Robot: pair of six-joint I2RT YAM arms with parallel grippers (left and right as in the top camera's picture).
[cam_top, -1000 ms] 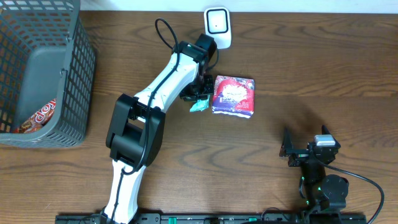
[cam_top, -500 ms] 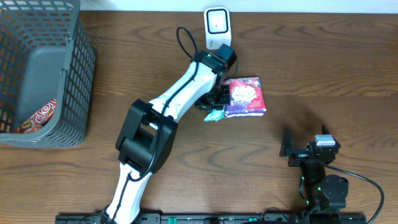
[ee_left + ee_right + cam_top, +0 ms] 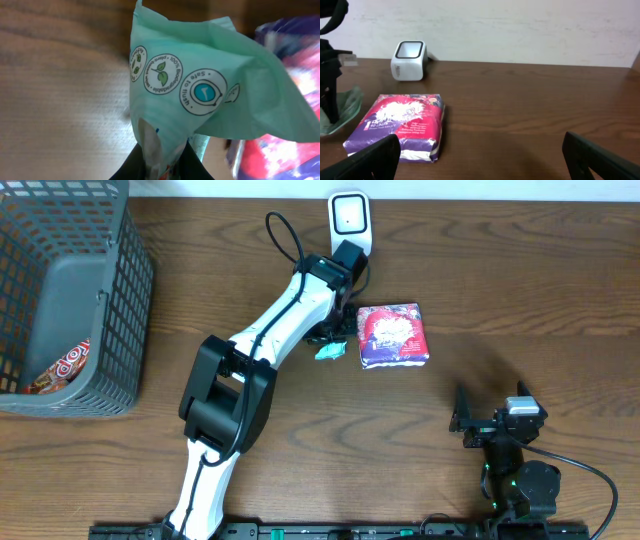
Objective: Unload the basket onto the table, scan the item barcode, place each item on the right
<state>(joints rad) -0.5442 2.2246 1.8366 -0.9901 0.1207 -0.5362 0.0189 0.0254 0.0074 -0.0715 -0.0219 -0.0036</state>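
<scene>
My left gripper (image 3: 333,340) is shut on a mint-green packet (image 3: 328,351), just below the white scanner (image 3: 350,220) at the table's back edge. In the left wrist view the green packet (image 3: 200,85) fills the frame, pinched at its lower end between the black fingers of my left gripper (image 3: 167,167). A purple and pink pack (image 3: 393,335) lies flat on the table right of it, touched by neither gripper. My right gripper (image 3: 480,160) stands open at the front right, its fingers (image 3: 370,160) wide apart, facing the pack (image 3: 400,125) and the scanner (image 3: 410,59).
A grey mesh basket (image 3: 120,300) stands at the far left with a snack packet (image 3: 62,367) inside. The right arm's base (image 3: 515,470) sits near the table's front edge. The left arm (image 3: 270,340) stretches diagonally across the table's middle.
My left gripper swung right with the green packet, then came back left. The purple and pink pack has ended up a little farther right. The right arm has not moved.
</scene>
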